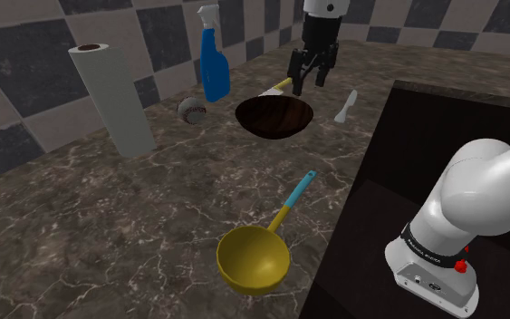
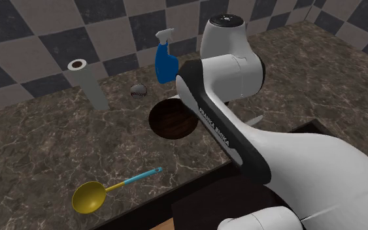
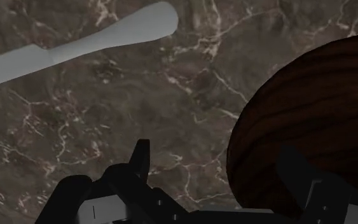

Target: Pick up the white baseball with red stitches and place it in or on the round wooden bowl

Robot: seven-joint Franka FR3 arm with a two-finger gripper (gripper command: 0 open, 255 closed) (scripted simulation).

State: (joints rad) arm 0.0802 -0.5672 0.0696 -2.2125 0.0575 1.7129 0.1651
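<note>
Single-arm workspace on a dark marbled counter (image 1: 108, 227). The black gripper (image 1: 309, 78) hangs above the counter at the far rim of the dark wooden bowl (image 1: 275, 118), its two fingers (image 3: 139, 162) spread well apart, with nothing between them and touching nothing. In the wrist view, one finger stands over bare counter and the other over the bowl's edge (image 3: 317, 114), with a white utensil (image 3: 82, 44) lying on the counter beyond. The baseball (image 1: 191, 110), drawn greyish white, rests on the counter between the paper towel roll (image 1: 112, 95) and the bowl, just in front of the blue spray bottle (image 1: 214, 63) and apart from the bowl. The second exterior view shows the ball (image 2: 138, 90) likewise clear of the bowl (image 2: 172, 119).
</note>
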